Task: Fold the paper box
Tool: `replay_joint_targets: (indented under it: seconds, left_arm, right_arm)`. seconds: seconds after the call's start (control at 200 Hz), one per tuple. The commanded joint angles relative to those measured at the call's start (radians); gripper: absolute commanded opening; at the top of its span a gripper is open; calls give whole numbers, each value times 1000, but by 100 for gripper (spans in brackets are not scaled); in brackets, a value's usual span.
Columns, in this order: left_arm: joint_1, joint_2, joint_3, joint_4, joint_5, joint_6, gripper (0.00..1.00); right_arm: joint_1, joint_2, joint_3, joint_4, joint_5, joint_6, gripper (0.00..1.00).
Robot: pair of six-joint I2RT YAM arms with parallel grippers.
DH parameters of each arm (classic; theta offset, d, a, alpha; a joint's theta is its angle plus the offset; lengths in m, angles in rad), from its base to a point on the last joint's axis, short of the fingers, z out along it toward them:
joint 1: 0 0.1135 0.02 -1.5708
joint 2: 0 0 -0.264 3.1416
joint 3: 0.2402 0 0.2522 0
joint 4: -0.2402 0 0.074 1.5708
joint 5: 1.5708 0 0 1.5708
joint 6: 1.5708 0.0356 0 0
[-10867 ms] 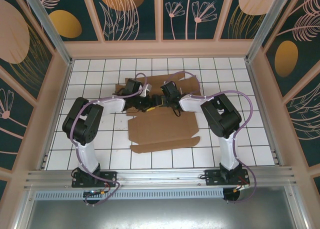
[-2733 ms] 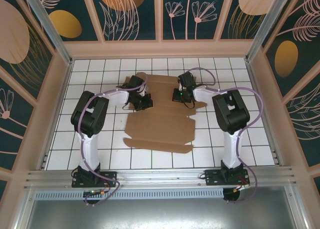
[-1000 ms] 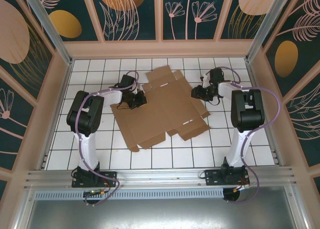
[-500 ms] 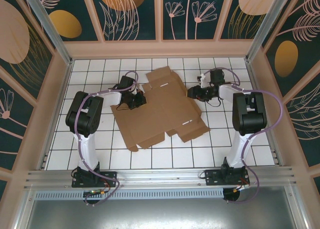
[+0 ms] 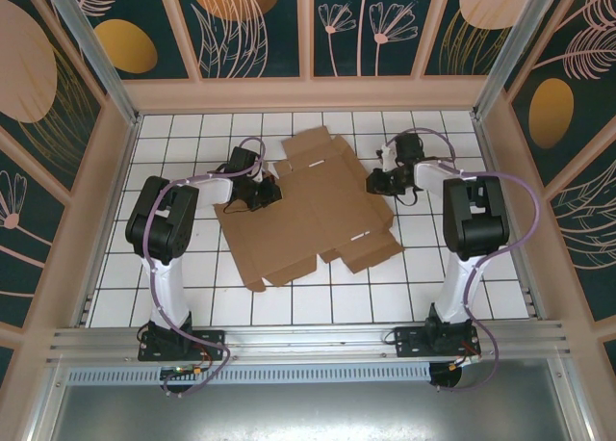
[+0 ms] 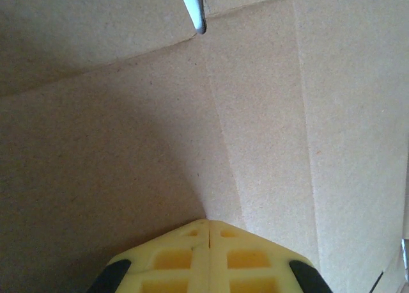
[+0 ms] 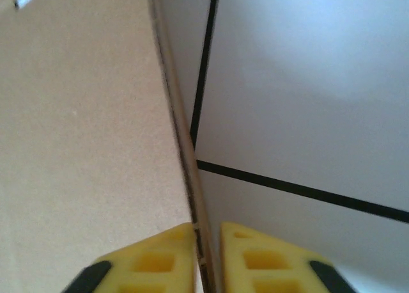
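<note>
The paper box point(image 5: 308, 215), an unfolded brown sheet, lies flat in the middle of the tiled table point(image 5: 481, 268). The right gripper point(image 7: 208, 230) is closing on its right edge. The left gripper point(image 6: 209, 224), fingers pressed together, sits over its left part.

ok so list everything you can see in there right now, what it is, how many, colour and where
paper box: one, plain brown, unfolded flat sheet lying mid-table, turned at an angle
table: one, white tiles with black grid lines, under the sheet
wall panels: several, dark teal with peach plant patterns, around the table
rail: one, silver metal, along the near edge
left arm: one, black and white with purple cable, near left
right arm: one, same colours, near right
left gripper: one, yellow fingers, shut, at the sheet's left side
right gripper: one, yellow fingers, closing on the sheet's right edge
</note>
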State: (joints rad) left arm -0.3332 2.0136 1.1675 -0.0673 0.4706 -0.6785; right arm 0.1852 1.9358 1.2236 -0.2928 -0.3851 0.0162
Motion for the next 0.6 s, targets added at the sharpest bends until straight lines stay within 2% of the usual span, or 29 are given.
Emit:
replay_joint_targets:
  seconds: [0.0, 0.255, 0.365, 0.49, 0.596]
  left_arm:
    - [3, -8, -36, -2, 0, -24, 0]
    - [-18, -73, -82, 84, 77, -103, 0]
    - [-29, -141, -96, 128, 104, -135, 5]
    - [-29, -246, -75, 167, 119, -174, 18]
    - [-30, -258, 11, 179, 146, -227, 30]
  right_arm:
    - [75, -72, 45, -37, 261, -69, 6]
    - [293, -146, 73, -4, 750, -241, 5]
    - [367, -170, 55, 63, 896, -354, 5]
    - [424, -194, 51, 129, 985, -460, 5]
    - [449, -218, 48, 171, 995, -504, 5]
